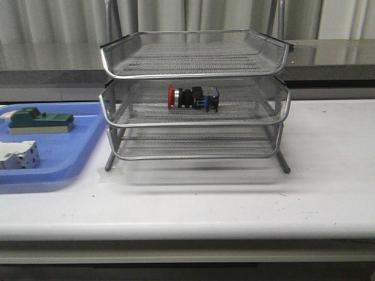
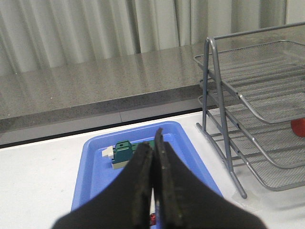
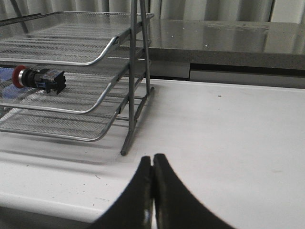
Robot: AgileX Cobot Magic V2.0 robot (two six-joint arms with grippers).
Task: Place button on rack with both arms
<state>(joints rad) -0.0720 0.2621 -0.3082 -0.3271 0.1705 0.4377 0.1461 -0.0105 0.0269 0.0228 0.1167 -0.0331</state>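
Basically done, by the look of it: the button (image 1: 192,98) lies on its side in the middle tier of the rack (image 1: 193,126), red cap pointing toward the robot's left, blue rear block toward its right, resting on the mesh roughly mid-tray. Right wrist view confirms it sits inside that middle tray, not on the top or bottom one. Nothing is touching it. Left gripper (image 2: 153,191) has its fingers pressed together with nothing between them, hovering above the blue tray (image 2: 90,176), well clear of the rack. Right gripper (image 3: 152,191) is likewise closed and empty, over bare table (image 3: 228,143) beside the rack's right leg. Neither arm shows in the front view. Green-topped block (image 1: 40,120) and white breaker (image 1: 19,155) sit in the blue tray. My read: placement complete, nothing obvious left.
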